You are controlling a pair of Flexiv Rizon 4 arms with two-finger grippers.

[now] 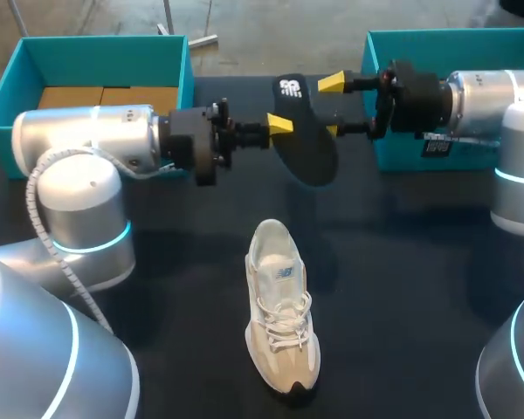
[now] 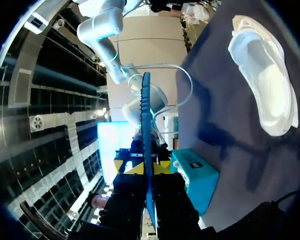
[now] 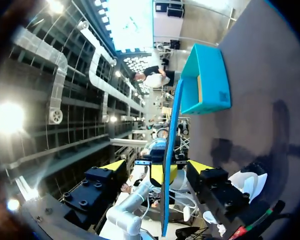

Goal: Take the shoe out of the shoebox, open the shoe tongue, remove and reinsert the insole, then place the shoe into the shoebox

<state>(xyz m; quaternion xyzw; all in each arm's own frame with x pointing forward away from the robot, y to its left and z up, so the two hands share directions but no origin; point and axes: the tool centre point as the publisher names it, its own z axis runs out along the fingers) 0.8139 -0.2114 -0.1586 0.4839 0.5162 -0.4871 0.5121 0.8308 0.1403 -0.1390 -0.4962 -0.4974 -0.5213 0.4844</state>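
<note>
A dark insole [image 1: 307,140] hangs in the air above the table's middle, seen edge-on in both wrist views. My left gripper [image 1: 281,125] comes in from the left and is shut on its near edge; in the left wrist view the insole [image 2: 146,125] rises from between the closed fingers of the left gripper [image 2: 146,169]. My right gripper [image 1: 332,106] stands open, its yellow tips well apart on either side of the insole [image 3: 170,145], not touching it. The beige shoe [image 1: 279,305] lies on the table below, toe toward the front edge, and shows in both wrist views [image 2: 265,75] [image 3: 247,182].
A teal box [image 1: 87,61] with brown cardboard inside stands at the back left. A second teal box [image 1: 437,52] stands at the back right, behind my right arm. The dark tabletop [image 1: 402,288] surrounds the shoe.
</note>
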